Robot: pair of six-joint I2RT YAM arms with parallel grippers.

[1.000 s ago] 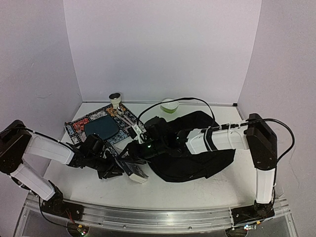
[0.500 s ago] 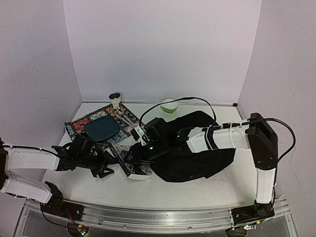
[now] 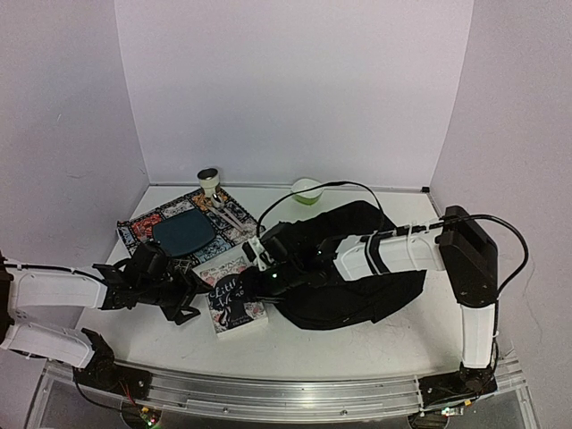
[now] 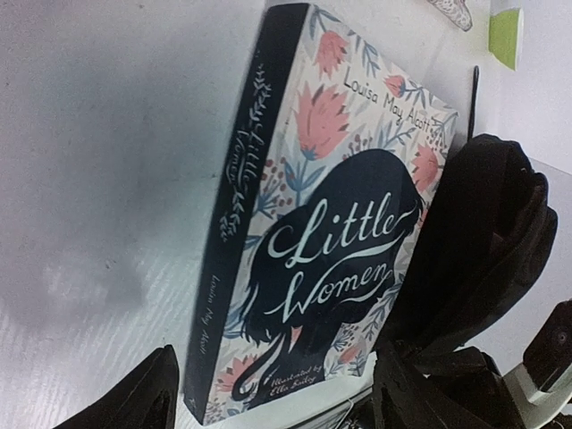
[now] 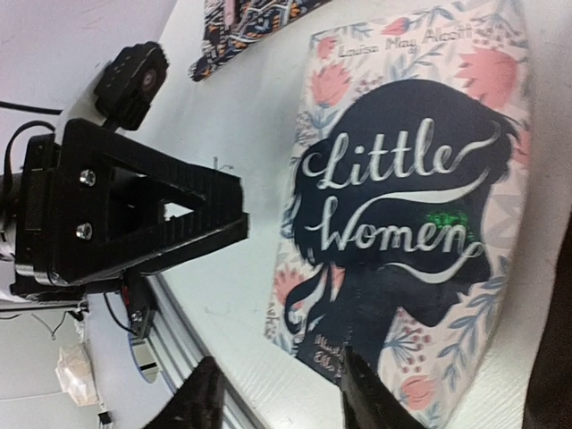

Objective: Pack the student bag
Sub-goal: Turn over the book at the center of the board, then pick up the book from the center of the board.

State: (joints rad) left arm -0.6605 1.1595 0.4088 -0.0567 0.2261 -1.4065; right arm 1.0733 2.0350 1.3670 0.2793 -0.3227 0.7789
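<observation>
A paperback, "Little Women" (image 3: 234,299) (image 4: 322,241) (image 5: 411,206), lies flat on the white table, cover up, against the left end of the student bag (image 3: 366,277) (image 4: 483,223). The bag is a large black fabric backpack lying in the middle of the table. My left gripper (image 3: 190,299) (image 4: 277,411) stands open just left of the book, with the book's near edge between its fingers but not touching them. My right gripper (image 3: 252,284) (image 5: 284,402) hovers open over the book's lower corner. One right finger (image 5: 366,393) overlaps the cover. My left gripper also shows in the right wrist view (image 5: 134,214).
A patterned mat (image 3: 143,228) with a dark teal plate (image 3: 183,231) and cutlery lies at the back left. A small cup (image 3: 209,179) stands behind it. A green bowl (image 3: 307,190) (image 4: 505,36) sits at the back wall. A black cable (image 3: 357,183) arcs over the bag.
The book, held tilted between both grippers a second ago, now lies flat on the table. My left gripper has opened and drawn back to the left.
</observation>
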